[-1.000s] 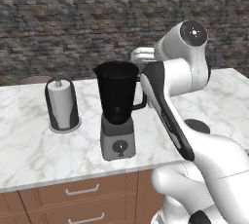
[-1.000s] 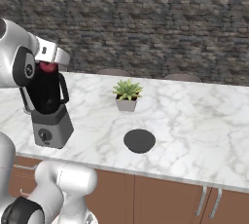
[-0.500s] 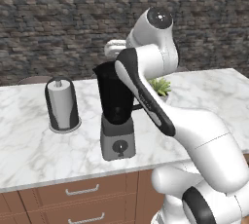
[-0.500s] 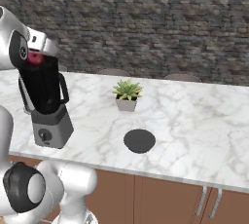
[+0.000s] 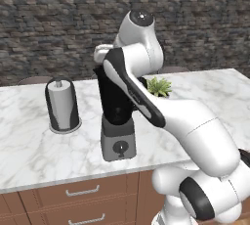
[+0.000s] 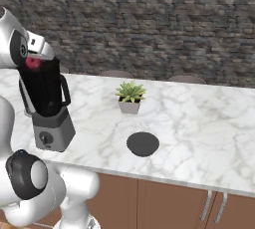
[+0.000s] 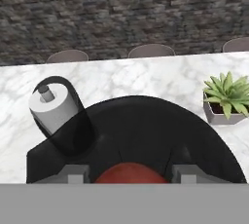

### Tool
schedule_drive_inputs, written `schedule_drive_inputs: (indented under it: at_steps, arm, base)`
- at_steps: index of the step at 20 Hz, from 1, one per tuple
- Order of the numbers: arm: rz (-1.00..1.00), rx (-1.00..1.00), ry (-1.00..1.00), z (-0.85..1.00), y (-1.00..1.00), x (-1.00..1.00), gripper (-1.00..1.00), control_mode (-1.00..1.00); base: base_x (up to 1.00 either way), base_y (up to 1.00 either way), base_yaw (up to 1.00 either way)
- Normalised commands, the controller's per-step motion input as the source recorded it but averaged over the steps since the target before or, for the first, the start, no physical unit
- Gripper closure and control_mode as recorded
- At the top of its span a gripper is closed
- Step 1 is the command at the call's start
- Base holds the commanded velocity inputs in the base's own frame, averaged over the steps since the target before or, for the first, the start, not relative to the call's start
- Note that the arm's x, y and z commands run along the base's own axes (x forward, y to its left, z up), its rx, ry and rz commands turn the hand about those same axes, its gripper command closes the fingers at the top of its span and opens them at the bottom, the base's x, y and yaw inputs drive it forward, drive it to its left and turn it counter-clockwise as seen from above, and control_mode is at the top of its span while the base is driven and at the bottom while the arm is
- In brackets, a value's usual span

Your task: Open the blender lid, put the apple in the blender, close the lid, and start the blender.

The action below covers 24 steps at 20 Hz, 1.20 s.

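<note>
The blender (image 5: 117,121) stands on the marble counter, its black jar (image 6: 45,93) on a grey base with a dial (image 6: 45,138). The jar's top is open and gapes wide under the hand (image 7: 146,130). My gripper (image 6: 33,63) hovers right above that opening, shut on the dark-red apple (image 6: 33,62). In the hand view the apple (image 7: 130,173) sits between the two fingertips (image 7: 78,173), over the jar's mouth. The blender lid (image 6: 143,143) lies flat on the counter, well to the right of the blender.
A white paper-towel roll (image 5: 62,104) in its dark holder stands left of the blender. A small potted plant (image 6: 130,96) sits behind and to the right. A stone wall runs behind the counter; drawers (image 5: 83,192) are below its front edge.
The arm has swung left and carried the apple from beside the jar's rim to over its open top. The blender and the lid have stayed in place.
</note>
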Motion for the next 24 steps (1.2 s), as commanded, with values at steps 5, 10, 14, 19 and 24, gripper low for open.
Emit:
schedule_drive_inputs:
  at_steps: [5, 10, 14, 19, 24]
  arm:
    - [0.0, 0.0, 0.11, -0.58, 0.36, 0.21, 1.0, -1.0]
    - [0.03, 0.0, 0.08, -0.5, 0.03, 0.09, 1.0, -1.0]
    - [0.01, 0.0, 0.15, -0.36, 0.01, 0.08, -1.0, -1.0]
    - [0.0, 0.0, 0.04, -0.09, -0.02, 0.0, -1.0, -1.0]
    - [0.0, 0.0, 0.0, 0.1, -0.08, 0.0, -1.0, -1.0]
  base:
    - [0.0, 0.0, 0.0]
    - [0.0, 0.0, 0.0]
    - [0.0, 0.0, 0.0]
    - [0.0, 0.0, 0.0]
    - [0.0, 0.0, 0.0]
